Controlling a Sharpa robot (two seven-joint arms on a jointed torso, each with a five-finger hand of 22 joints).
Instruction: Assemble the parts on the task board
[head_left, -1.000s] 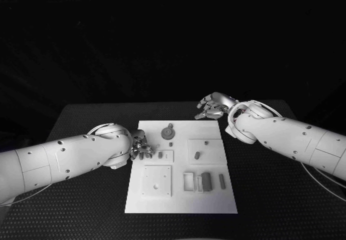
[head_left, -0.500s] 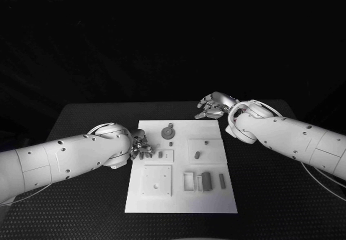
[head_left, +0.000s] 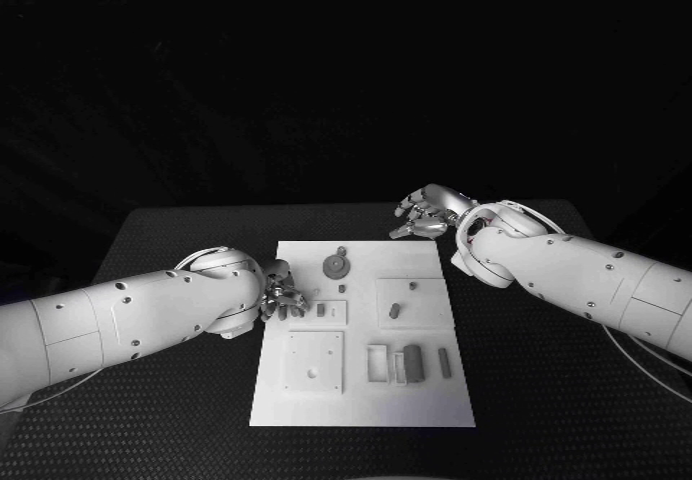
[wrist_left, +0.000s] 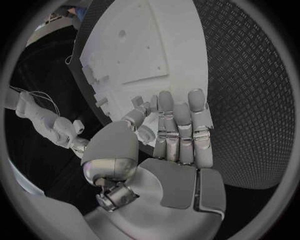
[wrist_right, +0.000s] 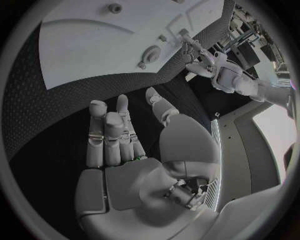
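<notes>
Two hands wait with nothing in them: the left hand (head_left: 283, 298), fingers loosely extended, hovers at the task board's (head_left: 361, 400) left edge, likely to reach the grey parts (head_left: 413, 362) lying on it; the right hand (head_left: 427, 215), fingers loosely curled, hangs beyond the far right corner. Board sits mid-desk (head_left: 173, 400), the desk black and textured, dark room behind

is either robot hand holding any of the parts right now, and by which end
No. The left robot hand has its fingers straight at the task board's edge with nothing between them, and the right robot hand is open above the bare table.
</notes>
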